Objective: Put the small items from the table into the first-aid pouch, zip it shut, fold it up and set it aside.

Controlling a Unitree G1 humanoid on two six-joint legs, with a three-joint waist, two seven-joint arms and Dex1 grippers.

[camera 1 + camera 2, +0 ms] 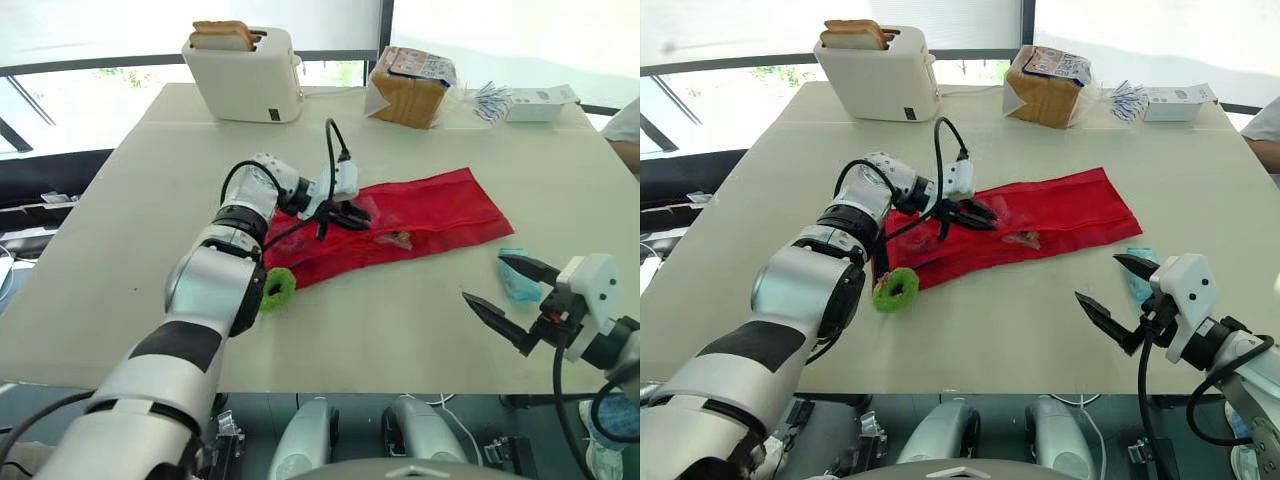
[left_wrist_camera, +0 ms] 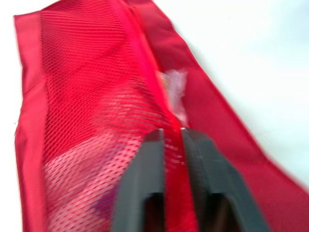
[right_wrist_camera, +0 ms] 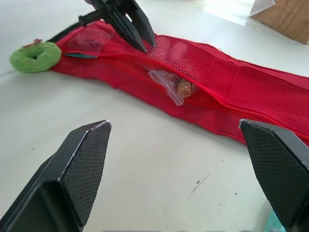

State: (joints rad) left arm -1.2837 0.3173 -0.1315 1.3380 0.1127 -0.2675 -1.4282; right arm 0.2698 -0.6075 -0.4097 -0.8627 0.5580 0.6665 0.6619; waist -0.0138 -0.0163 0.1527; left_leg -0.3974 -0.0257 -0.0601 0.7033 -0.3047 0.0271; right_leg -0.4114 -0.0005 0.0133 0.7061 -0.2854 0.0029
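Observation:
The red mesh first-aid pouch lies unfolded across the middle of the table. My left gripper is slightly open above the pouch's zipper edge near its middle. A small clear packet with something brown in it sits partly in the pouch's opening. A green ring lies on the table by the pouch's left end. A small teal packet lies near the table's right front. My right gripper hangs open just in front of it, holding nothing.
At the back of the table stand a white toaster with bread in it, a bagged loaf and a white box with blue-striped packets beside it. A person's sleeve shows at the right edge.

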